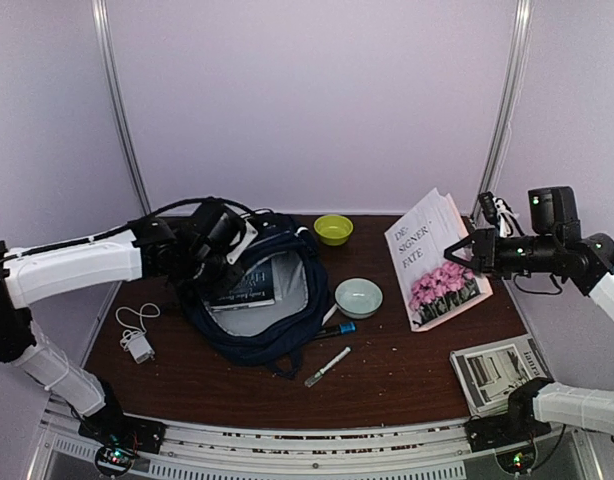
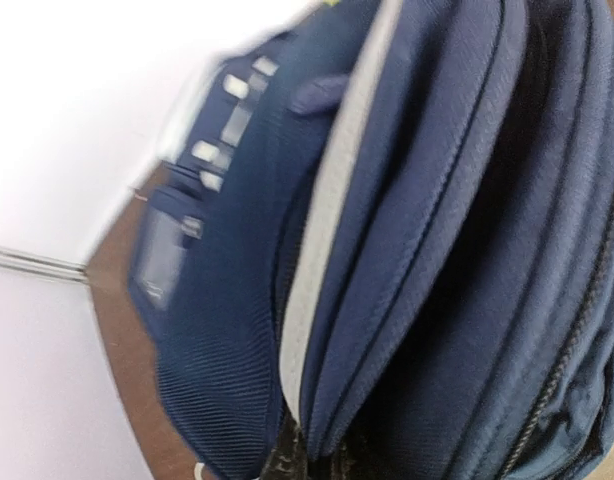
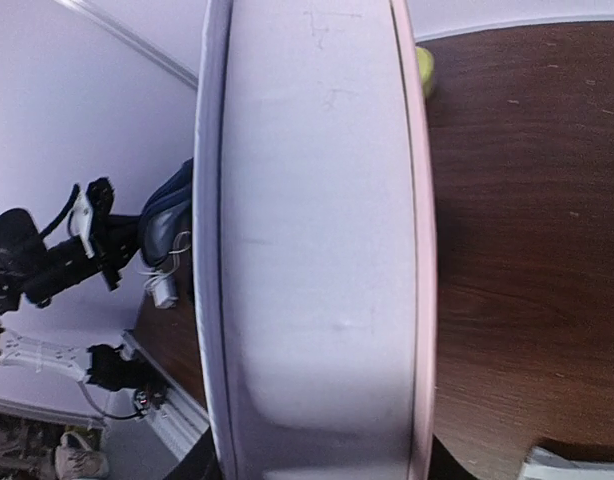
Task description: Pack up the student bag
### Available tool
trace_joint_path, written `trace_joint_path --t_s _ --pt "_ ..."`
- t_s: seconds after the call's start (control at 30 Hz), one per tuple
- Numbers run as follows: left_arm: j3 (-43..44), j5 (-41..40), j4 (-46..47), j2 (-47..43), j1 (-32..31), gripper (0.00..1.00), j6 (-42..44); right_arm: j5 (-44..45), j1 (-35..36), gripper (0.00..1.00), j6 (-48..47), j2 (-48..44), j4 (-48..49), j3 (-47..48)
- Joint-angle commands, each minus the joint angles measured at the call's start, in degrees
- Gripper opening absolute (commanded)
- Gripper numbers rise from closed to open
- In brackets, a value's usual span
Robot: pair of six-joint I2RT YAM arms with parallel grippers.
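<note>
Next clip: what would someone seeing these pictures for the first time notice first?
The large navy-blue fabric backpack lies unzipped left of centre on the brown table, a dark book already inside, with the left gripper closed on its far-left rim. At the right, the right gripper holds a white paperback with pink flowers on its cover, tilted upright.

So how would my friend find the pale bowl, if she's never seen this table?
Find the big navy student bag lying open on the brown table. Just to its right sits a pale blue-green bowl, with a blue-capped marker beside it. The other bowl is bright yellow-green and sits farther back.
</note>
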Motion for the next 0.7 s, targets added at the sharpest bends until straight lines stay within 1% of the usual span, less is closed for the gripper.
trace_joint_path --t_s 0.0,0.1,0.17,0.23,0.3,0.43,0.47,0.5,0.57,0.67 --pt "1.4 -6.5 10.0 -6.9 1.1 0.00 2.1 -9.8 10.5 0.30 14.6 4.2 26.8 -5.0" --pt "4.2 -7.6 10.0 -7.7 1.1 0.00 4.5 -11.8 17.8 0.30 22.6 11.3 41.5 -6.6" --pt "6.2 -8.5 10.0 -7.4 1.2 0.00 6.2 -11.9 22.5 0.30 25.8 17.3 47.5 -5.1" --pt "8.3 -9.7 9.9 -6.4 1.2 0.00 7.4 -12.3 26.0 0.30 28.9 24.2 49.3 -2.6" --pt "10.3 -10.8 9.9 -5.3 1.3 0.00 8.6 -13.6 27.9 0.29 34.1 30.4 54.6 -1.5" --pt "13.6 -12.8 9.7 -4.8 1.3 0.00 9.2 -15.9 29.6 0.25 48.0 41.8 72.1 -1.0" --pt "13.9 -12.8 10.1 -5.3 1.5 0.00 9.1 -15.8 29.9 0.25 50.2 44.3 75.1 -0.3" --pt "14.0 -12.6 10.7 -5.8 1.5 0.00 9.2 -15.3 30.2 0.25 51.6 46.6 76.6 1.1" --pt "13.7 -10.3 11.4 -7.0 1.5 0.00 9.2 -13.2 30.9 0.25 52.0 51.5 76.5 5.8" --pt "12.0 -6.1 13.3 -9.1 1.5 0.00 8.5 -9.7 31.2 0.25 51.1 61.4 72.0 17.5"
